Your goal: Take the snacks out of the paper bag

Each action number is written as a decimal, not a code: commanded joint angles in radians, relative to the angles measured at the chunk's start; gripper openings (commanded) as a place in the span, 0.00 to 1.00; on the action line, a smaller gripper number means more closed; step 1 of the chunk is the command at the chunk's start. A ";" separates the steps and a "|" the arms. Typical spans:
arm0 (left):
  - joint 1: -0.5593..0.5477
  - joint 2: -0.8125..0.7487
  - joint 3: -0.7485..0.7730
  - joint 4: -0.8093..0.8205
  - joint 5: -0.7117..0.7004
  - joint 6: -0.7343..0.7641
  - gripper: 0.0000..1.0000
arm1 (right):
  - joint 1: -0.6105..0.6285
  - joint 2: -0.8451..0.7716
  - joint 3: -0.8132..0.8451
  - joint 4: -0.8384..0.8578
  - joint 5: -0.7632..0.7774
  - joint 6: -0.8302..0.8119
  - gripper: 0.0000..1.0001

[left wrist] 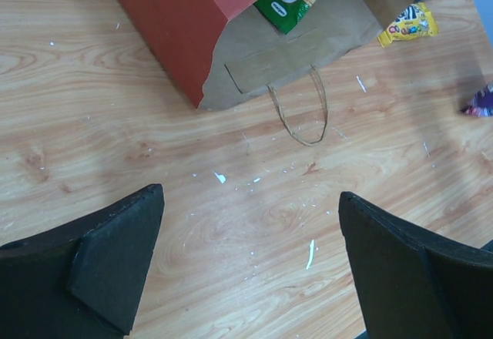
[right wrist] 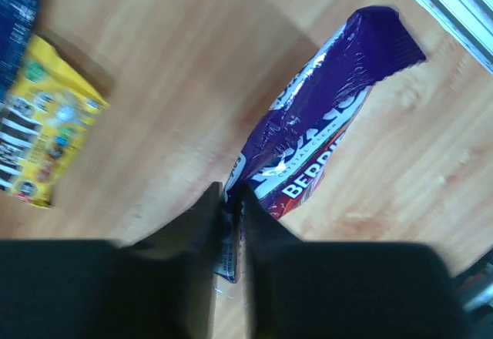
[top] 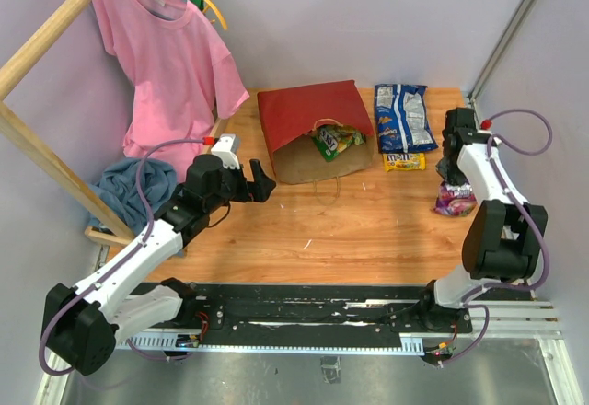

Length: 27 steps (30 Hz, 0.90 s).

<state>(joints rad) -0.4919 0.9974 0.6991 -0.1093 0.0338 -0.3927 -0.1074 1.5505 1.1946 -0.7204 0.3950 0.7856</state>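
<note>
The paper bag lies on its side at the far middle of the bench, red face up. Its brown mouth gapes toward 6 o'clock, and one twisted handle lies flat on the wood. A green packet shows just inside the mouth, with other wrappers bunched around it.

Outside the bag, at its 3 o'clock, lies the blue-white cookie bag; the yellow candy pack sits just beside that bag's near end. At the paper bag's 4 o'clock, near the right edge, is the purple packet — the right hand pinches one end of it, fingers pressed onto the wrapper.

The left hand is spread wide and holds nothing — it hangs over bare wood at the bag's 7 o'clock.

A pink shirt hangs at 10 o'clock, and a blue cloth heap lies at 8 o'clock.
</note>
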 commanded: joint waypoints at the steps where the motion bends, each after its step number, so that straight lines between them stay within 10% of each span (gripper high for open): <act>1: 0.007 -0.012 0.003 -0.010 -0.023 0.009 1.00 | 0.006 0.046 0.129 0.048 -0.005 -0.090 0.31; 5: 0.006 -0.020 0.001 -0.015 -0.047 0.016 1.00 | 0.008 -0.030 0.099 0.100 -0.078 -0.160 0.99; 11: 0.007 -0.002 0.009 -0.010 -0.055 0.021 1.00 | 0.006 -0.212 -0.141 0.164 -0.078 -0.163 0.99; 14: 0.007 0.019 0.016 0.007 -0.040 0.021 1.00 | 0.003 -0.239 -0.252 0.210 -0.092 -0.131 0.82; 27: 0.007 -0.012 -0.006 -0.014 -0.039 0.014 1.00 | -0.027 0.078 -0.162 0.255 -0.170 -0.035 0.59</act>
<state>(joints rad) -0.4919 1.0241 0.6994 -0.1223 0.0006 -0.3820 -0.1123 1.5612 0.9852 -0.4801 0.2432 0.7124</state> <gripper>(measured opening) 0.994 0.656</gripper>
